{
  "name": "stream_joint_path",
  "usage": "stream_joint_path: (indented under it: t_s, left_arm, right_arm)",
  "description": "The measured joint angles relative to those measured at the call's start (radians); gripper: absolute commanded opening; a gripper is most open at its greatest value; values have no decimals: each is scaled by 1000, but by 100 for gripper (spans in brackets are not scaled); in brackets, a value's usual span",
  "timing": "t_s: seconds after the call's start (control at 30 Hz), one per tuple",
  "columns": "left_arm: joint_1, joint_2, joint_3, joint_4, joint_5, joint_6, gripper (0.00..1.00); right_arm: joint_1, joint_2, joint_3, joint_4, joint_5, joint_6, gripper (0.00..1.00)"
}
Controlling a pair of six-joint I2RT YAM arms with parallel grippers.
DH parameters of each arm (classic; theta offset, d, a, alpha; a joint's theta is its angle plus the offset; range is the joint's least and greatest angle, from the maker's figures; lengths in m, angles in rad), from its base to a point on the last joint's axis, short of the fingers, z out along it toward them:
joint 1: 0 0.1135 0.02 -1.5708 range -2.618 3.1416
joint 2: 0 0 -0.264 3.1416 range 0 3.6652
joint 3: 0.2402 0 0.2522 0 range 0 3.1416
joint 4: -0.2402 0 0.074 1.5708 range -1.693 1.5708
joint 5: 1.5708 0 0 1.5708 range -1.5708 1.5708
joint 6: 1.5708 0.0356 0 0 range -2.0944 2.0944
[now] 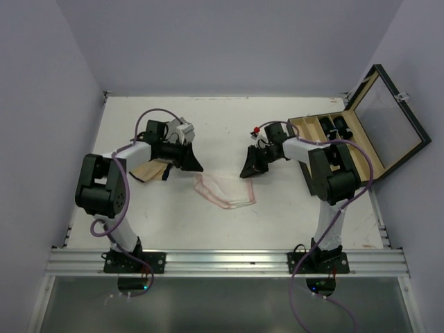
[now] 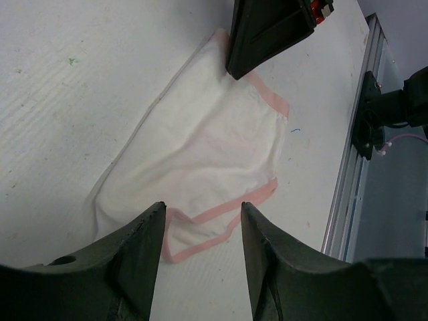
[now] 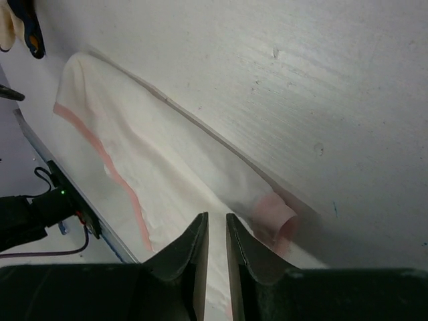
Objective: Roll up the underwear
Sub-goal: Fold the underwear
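The table [image 1: 291,208] is white. The underwear [image 1: 223,193] lies in the middle of it, white with pink edges. The left gripper [image 1: 193,164] is just by its left end. The right gripper [image 1: 250,171] is just by its right end. A tan cloth [image 1: 147,171] lies beside the left gripper, and part of it is hidden under that arm. At the back right a box [image 1: 303,127] stands open, with dark things inside.

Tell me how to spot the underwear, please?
On the white table, look between the left gripper and the right gripper. The underwear lies there. It is white with pink trim, unlike the tan cloth farther left.
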State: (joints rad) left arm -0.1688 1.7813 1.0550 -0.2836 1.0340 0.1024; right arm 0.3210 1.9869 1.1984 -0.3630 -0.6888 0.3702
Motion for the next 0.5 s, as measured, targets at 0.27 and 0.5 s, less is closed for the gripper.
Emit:
stream_joint_path:
  t_s: [0.27,0.5]
  left_arm:
    - [-10,82,15,29,3,-39,53]
    - [-42,119,28,12,-7,-32,42]
  right_arm:
    - [14,-6,71,-11,0,-5,22]
    - [24,45,73,-7,22,-3,21]
